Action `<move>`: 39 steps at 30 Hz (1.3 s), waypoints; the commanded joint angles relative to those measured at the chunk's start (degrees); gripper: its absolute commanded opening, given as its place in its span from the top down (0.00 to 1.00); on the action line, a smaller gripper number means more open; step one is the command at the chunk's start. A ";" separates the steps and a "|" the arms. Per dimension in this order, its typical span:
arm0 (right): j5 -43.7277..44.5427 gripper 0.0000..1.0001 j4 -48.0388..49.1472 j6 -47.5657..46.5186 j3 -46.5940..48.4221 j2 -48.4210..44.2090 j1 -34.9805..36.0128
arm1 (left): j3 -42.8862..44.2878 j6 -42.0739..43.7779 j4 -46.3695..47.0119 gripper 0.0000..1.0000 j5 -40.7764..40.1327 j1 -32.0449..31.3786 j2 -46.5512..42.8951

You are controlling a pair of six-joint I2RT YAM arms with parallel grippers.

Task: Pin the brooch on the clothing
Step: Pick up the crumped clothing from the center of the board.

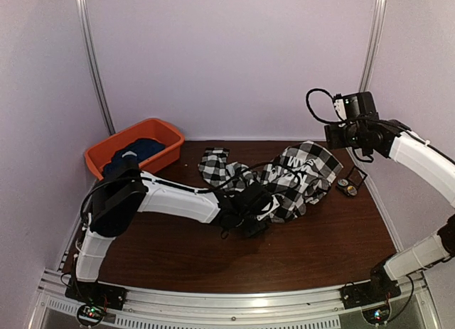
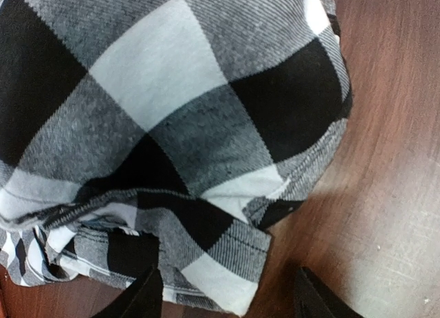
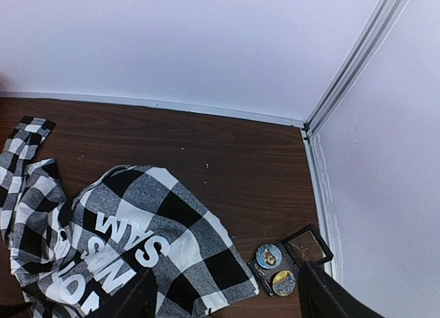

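Dark table (image 1: pixel 341 236): checked shirt (image 1: pixel 298 174) beside left pincer (image 1: pixel 254 217)

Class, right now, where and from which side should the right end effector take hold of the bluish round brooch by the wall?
Probably across its rim, from straight above. The brooch lies flat in a small black case, with a second brooch right beside it and the wall close by, so coming in sideways looks blocked.

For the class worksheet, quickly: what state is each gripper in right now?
Left gripper: open, jaws apart over the edge of the shirt, nothing gripped.
Right gripper: open and empty.
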 commanded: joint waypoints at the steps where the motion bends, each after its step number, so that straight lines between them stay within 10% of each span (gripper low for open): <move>1: -1.34 0.28 1.09 1.12 -1.08 -1.65 -0.29 | 3.28 1.03 -2.53 0.37 -3.16 0.08 3.45; 11: -2.29 0.29 2.13 1.34 -2.04 -2.55 -0.29 | 6.15 -3.64 -7.57 0.72 -0.88 2.15 6.79; 14: -3.00 0.29 2.65 1.57 -2.45 -2.50 -0.29 | 5.89 -3.98 -8.20 0.98 0.35 2.13 6.63; 39: -26.60 0.33 -5.83 -31.71 -5.08 9.09 18.36 | -9.67 -12.79 -27.08 1.00 9.24 12.62 -23.72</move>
